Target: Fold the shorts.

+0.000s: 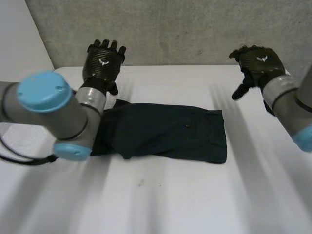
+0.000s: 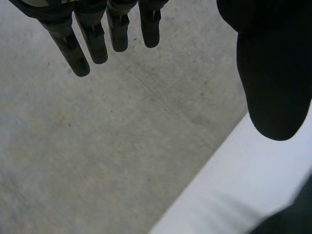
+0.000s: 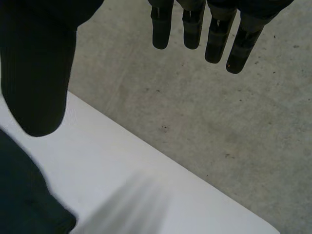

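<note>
I have the shorts (image 1: 165,131) lying in the middle of the white table (image 1: 170,195), spread as one long dark band that runs from under my left arm (image 1: 48,107) out towards the right side. That arm covers the left end, so I cannot tell how it is laid. From the narrow, flat shape and the fairly square right end, I judge that a lengthwise fold is already in, one leg over the other. The near edge looks a little uneven. What seems left is at least one crosswise fold to bring the ends together, and neither hand is on the cloth to start it. The left hand (image 1: 102,61) hangs above the far edge of the table, near the grey wall (image 1: 185,29) and apart from the shorts. In its wrist view the fingers (image 2: 95,39) are straight, set well off from the thumb, and hold nothing. The right hand (image 1: 258,63) is raised at the far right, also well clear of the cloth. Its fingers (image 3: 217,39) are likewise straight and wide of the thumb, with nothing in them. By my count there is one pair of shorts, one table, two arms and two hands.
</note>
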### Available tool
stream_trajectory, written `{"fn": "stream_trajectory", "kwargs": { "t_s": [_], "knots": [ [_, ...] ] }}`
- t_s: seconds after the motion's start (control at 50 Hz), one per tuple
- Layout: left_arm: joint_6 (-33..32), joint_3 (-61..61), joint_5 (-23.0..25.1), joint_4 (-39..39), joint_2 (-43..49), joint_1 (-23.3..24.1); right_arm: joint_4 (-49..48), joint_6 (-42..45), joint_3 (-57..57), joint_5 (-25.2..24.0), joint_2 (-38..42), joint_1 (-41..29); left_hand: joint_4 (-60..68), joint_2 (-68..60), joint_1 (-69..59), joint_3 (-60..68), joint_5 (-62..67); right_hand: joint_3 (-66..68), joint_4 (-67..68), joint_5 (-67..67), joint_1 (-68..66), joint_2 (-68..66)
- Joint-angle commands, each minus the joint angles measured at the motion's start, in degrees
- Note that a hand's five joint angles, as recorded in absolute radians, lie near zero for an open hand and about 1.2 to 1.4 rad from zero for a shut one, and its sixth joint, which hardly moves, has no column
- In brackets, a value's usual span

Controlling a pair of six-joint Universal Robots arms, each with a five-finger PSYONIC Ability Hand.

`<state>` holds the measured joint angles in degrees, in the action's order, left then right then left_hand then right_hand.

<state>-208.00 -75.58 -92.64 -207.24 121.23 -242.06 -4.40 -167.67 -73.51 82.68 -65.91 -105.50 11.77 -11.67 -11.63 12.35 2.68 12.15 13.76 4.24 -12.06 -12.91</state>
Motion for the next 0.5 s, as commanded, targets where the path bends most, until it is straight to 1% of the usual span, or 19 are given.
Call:
{"fn": "stream_trajectory", "kwargs": {
  "t_s": [0.02, 0.08, 0.1, 0.14, 0.18, 0.24, 0.32, 0.44, 0.5],
  "knots": [
    [7.6, -12.1, -2.2, 12.3, -10.2, -0.3, 1.9, 1.3, -16.5, -1.1, -6.3, -0.1, 0.6, -0.7, -0.8, 0.0, -0.3, -0.1, -1.7, -2.2, 0.0, 0.8],
    [11.4, -15.6, -3.4, 14.7, -11.9, -0.3, 1.4, 1.4, -21.5, -1.0, -6.5, -0.5, 0.8, -0.9, -0.9, 0.2, -0.1, 2.3, 0.7, 0.2, -2.4, -1.5],
    [14.0, -17.7, -4.1, 15.1, -12.5, -0.1, 1.1, 1.3, -22.5, -1.1, -6.4, -0.6, 1.1, -1.2, -1.3, 0.6, 0.2, 2.8, 1.2, 0.7, -2.9, -2.0],
    [16.4, -19.5, -4.9, 14.8, -12.9, 0.2, -0.2, 1.1, -24.2, -1.6, -6.2, -0.8, 1.1, -1.2, -1.3, 0.6, 0.2, 4.1, 2.5, 2.1, -4.2, -3.4],
    [18.8, -21.4, -6.1, 14.1, -13.1, 0.4, -3.4, 0.4, -26.2, -2.4, -5.2, -0.8, 1.1, -1.2, -1.3, 0.6, 0.2, 6.7, 5.1, 4.6, -6.8, -5.9],
    [19.5, -22.5, -7.1, 12.8, -13.2, 0.6, -8.1, 0.5, -27.7, -3.8, -2.2, -1.3, 1.1, -1.2, -1.3, 0.6, 0.2, 14.0, 12.4, 12.0, -14.1, -13.3],
    [19.4, -23.3, -8.3, 10.5, -13.1, 1.2, -12.2, 0.7, -27.3, -4.5, 1.5, -2.0, 1.0, -1.1, -1.1, 0.4, 0.1, 16.6, 15.0, 14.5, -16.7, -15.8],
    [19.4, -23.4, -9.0, 9.9, -13.0, 1.2, -13.0, 0.3, -25.0, -4.5, 7.2, -2.3, 1.0, -1.1, -1.1, 0.4, 0.1, 20.0, 18.4, 17.9, -20.1, -19.2],
    [19.4, -23.6, -9.0, 9.9, -13.0, 1.2, -13.0, 0.2, -24.2, -4.6, 8.6, -2.3, 0.8, -0.9, -0.9, 0.2, -0.1, 25.0, 23.4, 22.9, -25.1, -24.2]
  ]
}}
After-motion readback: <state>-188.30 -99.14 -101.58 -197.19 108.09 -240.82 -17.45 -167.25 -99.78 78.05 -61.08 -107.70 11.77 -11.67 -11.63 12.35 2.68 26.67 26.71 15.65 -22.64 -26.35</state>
